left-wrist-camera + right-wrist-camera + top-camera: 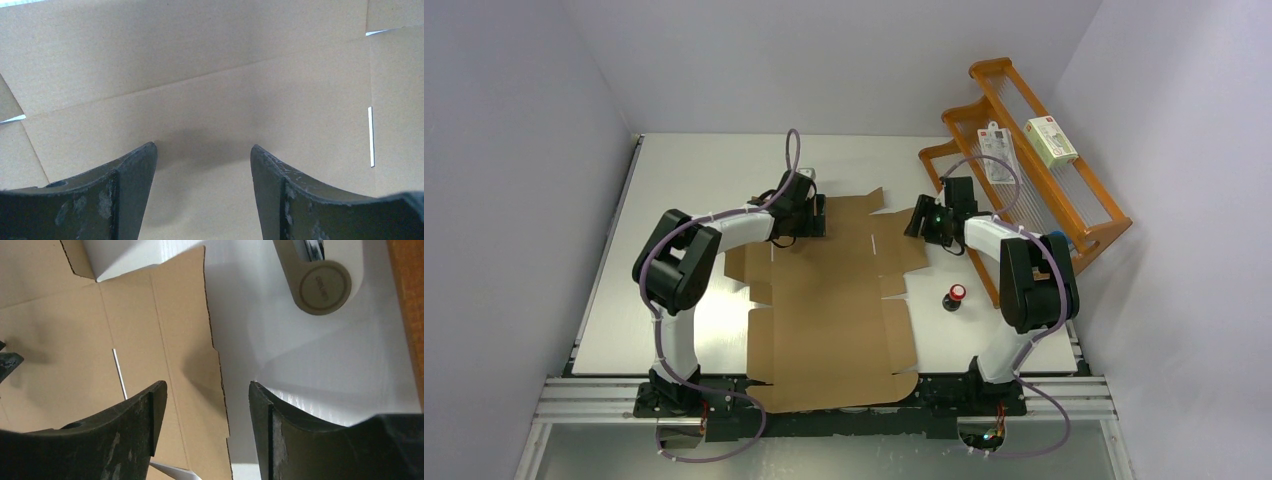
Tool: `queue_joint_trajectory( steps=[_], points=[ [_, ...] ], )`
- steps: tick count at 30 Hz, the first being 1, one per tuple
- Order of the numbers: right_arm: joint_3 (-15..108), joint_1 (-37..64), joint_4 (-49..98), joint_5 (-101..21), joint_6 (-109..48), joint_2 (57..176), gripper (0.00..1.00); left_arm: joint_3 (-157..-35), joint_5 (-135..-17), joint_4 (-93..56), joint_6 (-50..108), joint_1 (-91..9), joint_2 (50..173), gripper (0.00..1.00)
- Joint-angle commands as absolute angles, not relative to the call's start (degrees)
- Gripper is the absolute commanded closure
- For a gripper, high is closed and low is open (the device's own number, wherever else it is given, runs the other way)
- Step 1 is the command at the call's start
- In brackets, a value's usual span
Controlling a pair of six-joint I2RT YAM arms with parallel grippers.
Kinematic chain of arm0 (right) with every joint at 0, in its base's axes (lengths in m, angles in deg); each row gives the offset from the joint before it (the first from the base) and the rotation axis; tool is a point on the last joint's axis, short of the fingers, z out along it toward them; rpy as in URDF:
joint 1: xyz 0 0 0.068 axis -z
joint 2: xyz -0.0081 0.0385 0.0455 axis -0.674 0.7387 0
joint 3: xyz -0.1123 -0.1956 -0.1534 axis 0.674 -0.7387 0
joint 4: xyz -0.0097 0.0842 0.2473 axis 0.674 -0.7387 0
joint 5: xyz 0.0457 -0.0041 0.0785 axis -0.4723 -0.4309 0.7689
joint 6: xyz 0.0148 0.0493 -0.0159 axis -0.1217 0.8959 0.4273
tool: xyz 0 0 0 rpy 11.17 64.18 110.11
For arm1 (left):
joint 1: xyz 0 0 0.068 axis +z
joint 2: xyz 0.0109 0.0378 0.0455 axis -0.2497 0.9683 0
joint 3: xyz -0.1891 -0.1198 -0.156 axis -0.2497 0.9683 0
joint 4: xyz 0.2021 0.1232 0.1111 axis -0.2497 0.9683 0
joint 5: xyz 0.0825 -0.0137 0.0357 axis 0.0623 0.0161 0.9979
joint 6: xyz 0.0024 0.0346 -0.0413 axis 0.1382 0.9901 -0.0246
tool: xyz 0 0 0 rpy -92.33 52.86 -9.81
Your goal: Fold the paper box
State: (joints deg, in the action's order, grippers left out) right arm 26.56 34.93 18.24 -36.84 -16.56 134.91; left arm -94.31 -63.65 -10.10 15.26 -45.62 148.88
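Note:
The paper box (834, 300) is a flat brown die-cut cardboard sheet lying unfolded in the middle of the table, reaching to the near edge. My left gripper (818, 215) is open over the sheet's far left part; in the left wrist view (202, 150) its fingers hover just above bare cardboard (210, 75) with a slit (370, 136) to the right. My right gripper (916, 217) is open at the sheet's far right edge; in the right wrist view (205, 387) its jaws straddle the serrated cardboard edge (190, 340), holding nothing.
A small red-capped black object (954, 296) stands on the white table right of the sheet. An orange wooden rack (1034, 160) with a white-and-green carton (1051, 140) stands at the back right. A beige round-ended tool (320, 285) lies near the right gripper.

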Motion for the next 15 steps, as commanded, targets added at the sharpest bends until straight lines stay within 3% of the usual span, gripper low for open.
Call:
queue_joint_trajectory(
  steps=[1, 8, 15],
  points=[
    [24.7, 35.9, 23.2, -33.4, -14.7, 135.4, 0.4, -93.9, -65.7, -6.0, 15.2, -45.2, 149.9, 0.26],
    [25.0, 34.9, 22.0, -34.7, -16.1, 134.5, 0.8, -94.2, -65.9, -5.9, 15.1, -45.2, 150.4, 0.26],
    [27.8, 25.8, 15.7, -55.7, -21.4, 133.2, 0.91, -94.4, -65.6, -5.5, 15.1, -45.2, 150.6, 0.26]
  ],
)
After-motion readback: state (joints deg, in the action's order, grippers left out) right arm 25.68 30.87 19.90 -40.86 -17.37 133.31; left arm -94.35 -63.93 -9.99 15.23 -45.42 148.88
